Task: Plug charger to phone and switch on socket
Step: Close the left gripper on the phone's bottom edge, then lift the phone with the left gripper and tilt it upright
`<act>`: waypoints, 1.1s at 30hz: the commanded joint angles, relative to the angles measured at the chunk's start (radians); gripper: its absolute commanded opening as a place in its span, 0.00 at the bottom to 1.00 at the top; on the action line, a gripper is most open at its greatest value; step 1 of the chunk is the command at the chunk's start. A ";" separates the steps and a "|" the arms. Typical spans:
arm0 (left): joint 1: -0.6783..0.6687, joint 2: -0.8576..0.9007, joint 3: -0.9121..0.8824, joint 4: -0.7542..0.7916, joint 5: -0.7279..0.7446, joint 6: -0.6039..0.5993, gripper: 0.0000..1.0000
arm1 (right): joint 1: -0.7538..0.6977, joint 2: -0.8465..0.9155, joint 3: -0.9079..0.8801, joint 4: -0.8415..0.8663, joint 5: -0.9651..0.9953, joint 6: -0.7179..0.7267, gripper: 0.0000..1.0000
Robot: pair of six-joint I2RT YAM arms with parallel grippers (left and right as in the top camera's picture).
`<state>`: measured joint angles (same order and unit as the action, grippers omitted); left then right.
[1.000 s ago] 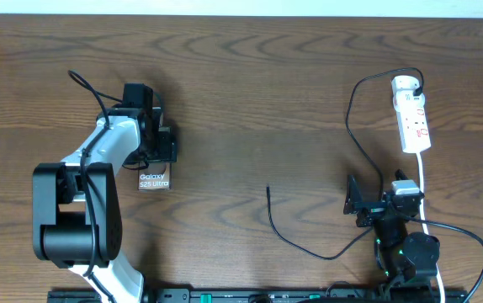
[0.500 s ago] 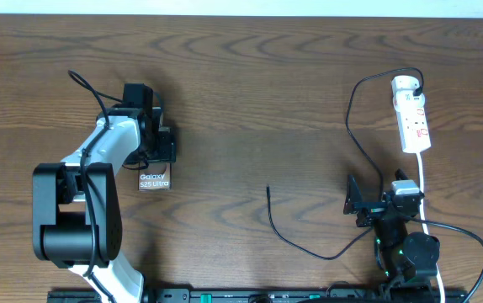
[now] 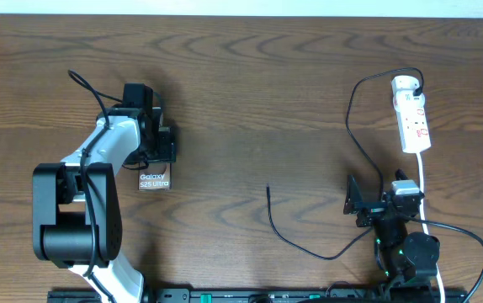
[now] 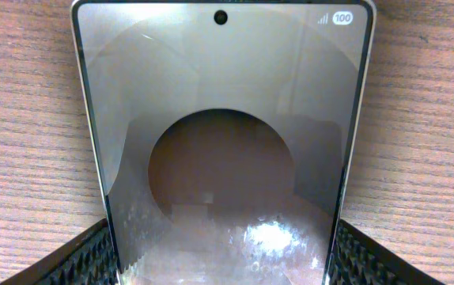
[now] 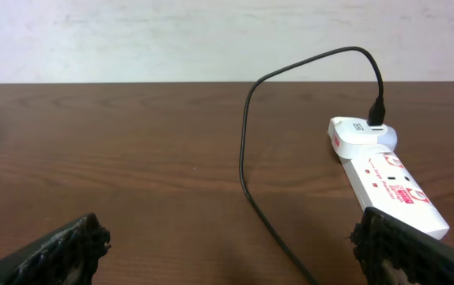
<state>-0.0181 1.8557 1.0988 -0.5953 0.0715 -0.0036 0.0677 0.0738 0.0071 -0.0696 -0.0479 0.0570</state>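
Across the table from the white elongated power strip with red switch marks [image 3: 412, 118], overhead shows the small flat dark-faced phone with white "Galaxy" lettering [image 3: 153, 180], well apart from the strip. The left gripper [image 3: 159, 156] sits over the end away from the lettering. The long thin black charger cable [image 3: 269, 206] is plugged into the strip's rounded end and loops past the right gripper [image 3: 358, 202]. Its straight connector tip [image 3: 268, 190] lies loose on the brown wooden table [image 3: 250, 93], roughly between strip and phone, touching neither

Left wrist: ribbed black pads [image 4: 85, 257] sit against both long edges of the phone, so the pincer looks clamped on it. Screen faces up

Right wrist: fingers spread fully, nothing between them. The strip is near, ahead and off to one side, with the cable rising from its end. Can't tell if the switches are on

Change over the last second: none visible, arms and cable sit exactly where they were. My read: the left arm has settled its grip to steady the phone, and cable pickup, plugging and switching are all not yet done
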 commanded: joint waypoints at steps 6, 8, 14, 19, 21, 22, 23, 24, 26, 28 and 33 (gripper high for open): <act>0.000 -0.023 0.000 -0.005 -0.009 -0.005 0.07 | -0.002 -0.003 -0.002 -0.005 0.009 0.009 0.99; 0.000 -0.046 0.008 -0.006 -0.009 -0.005 0.07 | -0.002 -0.003 -0.002 -0.005 0.009 0.009 0.99; 0.000 -0.192 0.029 -0.016 0.022 -0.005 0.08 | -0.002 -0.003 -0.002 -0.005 0.009 0.009 0.99; 0.000 -0.414 0.030 -0.016 0.109 -0.049 0.08 | -0.002 -0.003 -0.002 -0.005 0.009 0.009 0.99; 0.000 -0.484 0.030 -0.015 0.151 -0.090 0.08 | -0.002 -0.003 -0.002 -0.005 0.009 0.009 0.99; 0.000 -0.514 0.030 -0.014 0.172 -0.111 0.07 | -0.002 -0.003 -0.002 -0.005 0.009 0.009 0.99; 0.000 -0.559 0.030 -0.014 0.203 -0.153 0.07 | -0.002 -0.003 -0.002 -0.005 0.009 0.009 0.99; 0.000 -0.582 0.030 -0.014 0.222 -0.176 0.07 | -0.002 -0.003 -0.002 -0.005 0.009 0.009 0.99; 0.000 -0.642 0.030 -0.014 0.276 -0.242 0.07 | -0.002 -0.003 -0.002 -0.005 0.009 0.009 0.99; 0.000 -0.688 0.030 -0.013 0.323 -0.309 0.07 | -0.002 -0.003 -0.002 -0.005 0.009 0.009 0.99; 0.000 -0.776 0.030 -0.001 0.484 -0.628 0.08 | -0.002 -0.003 -0.002 -0.005 0.008 0.009 0.99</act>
<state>-0.0181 1.1179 1.1027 -0.6147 0.4103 -0.3767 0.0677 0.0742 0.0071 -0.0696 -0.0479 0.0570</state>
